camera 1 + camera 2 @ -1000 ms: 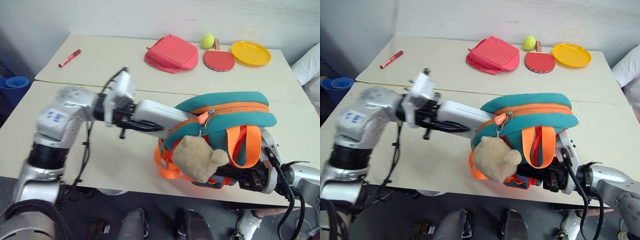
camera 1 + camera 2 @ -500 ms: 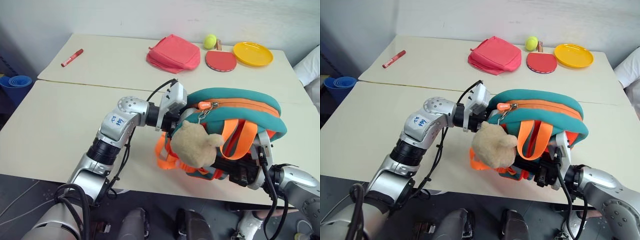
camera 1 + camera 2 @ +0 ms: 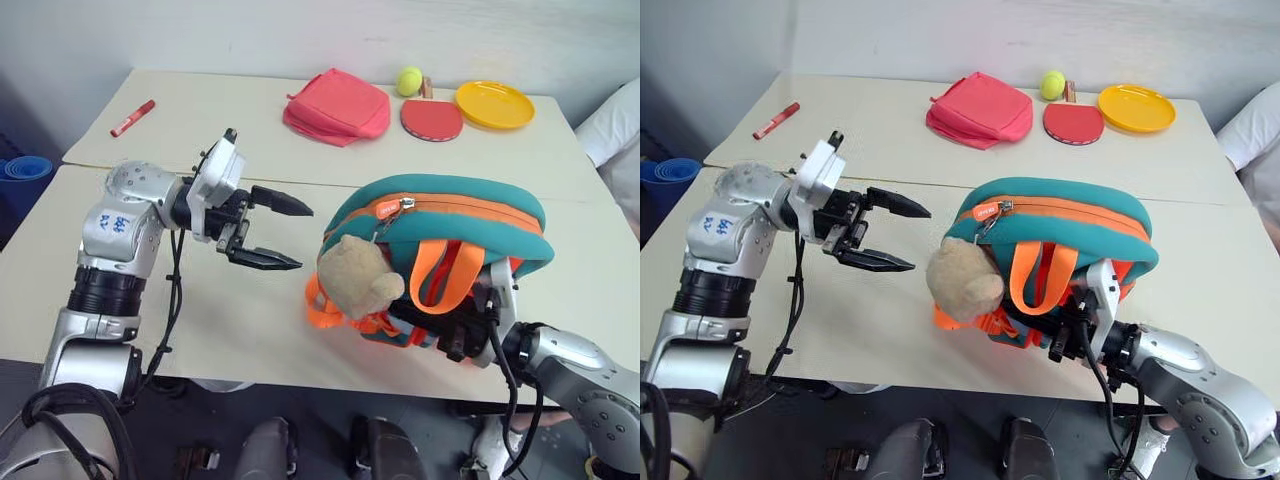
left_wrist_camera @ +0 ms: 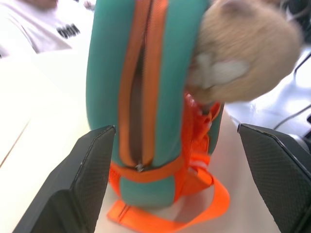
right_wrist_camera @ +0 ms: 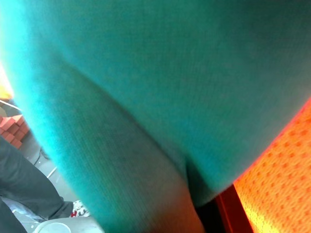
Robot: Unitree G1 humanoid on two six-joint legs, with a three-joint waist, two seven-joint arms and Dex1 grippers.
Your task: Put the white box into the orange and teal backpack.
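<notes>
The orange and teal backpack [image 3: 440, 215] stands on the near part of the table, with its tan plush bear [image 3: 355, 280] hanging on the side facing me. Along its top, the zip [image 4: 138, 97] shows a narrow dark gap. My left gripper [image 3: 303, 238] hovers open and empty a short way left of the backpack, pointing at it, with its black fingers [image 4: 92, 174] spread wide. My right gripper [image 3: 455, 335] is pressed against the backpack's lower near side, shut on its fabric among the orange straps. The white box is hidden.
At the far side of the table lie a pink-red pouch [image 3: 335, 105], a tennis ball [image 3: 409, 80], a red paddle [image 3: 432, 119] and a yellow plate [image 3: 493, 104]. A red marker [image 3: 136, 117] lies far left. A person's white sleeve [image 3: 610, 130] is at the right edge.
My left gripper carried the white box into the backpack's opening, then drew back out to the left and opened empty. The box is no longer seen.
</notes>
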